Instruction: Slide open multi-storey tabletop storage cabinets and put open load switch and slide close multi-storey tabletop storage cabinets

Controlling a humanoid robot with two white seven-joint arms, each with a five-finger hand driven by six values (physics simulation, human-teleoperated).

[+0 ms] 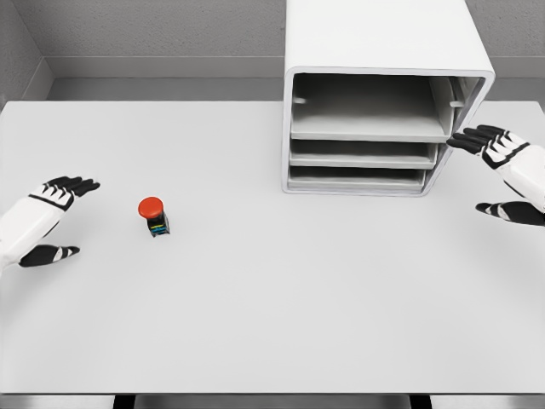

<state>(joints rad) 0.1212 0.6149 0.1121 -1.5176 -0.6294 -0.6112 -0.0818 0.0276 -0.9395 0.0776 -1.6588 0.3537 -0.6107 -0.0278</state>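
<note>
Mostly bare white table (pixel 255 324), grey walls (pixel 162 30), white cabinet (pixel 375 51) at back

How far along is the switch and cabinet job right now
Nothing looks done yet. The red-capped switch sits loose on the table, left of the cabinet. The left hand and right hand are open, holding nothing. Left: slide a tray out, load the switch, close it.

The left hand (pixel 53 215) has a smooth white casing over its back and forearm, with black fingers and a black thumb carrying a white band; dark seams outline the white shell near the knuckles; the right hand (pixel 504 170) matches it, white-shelled with black fingers, a black thumb and thin black lines edging the white plates
</note>
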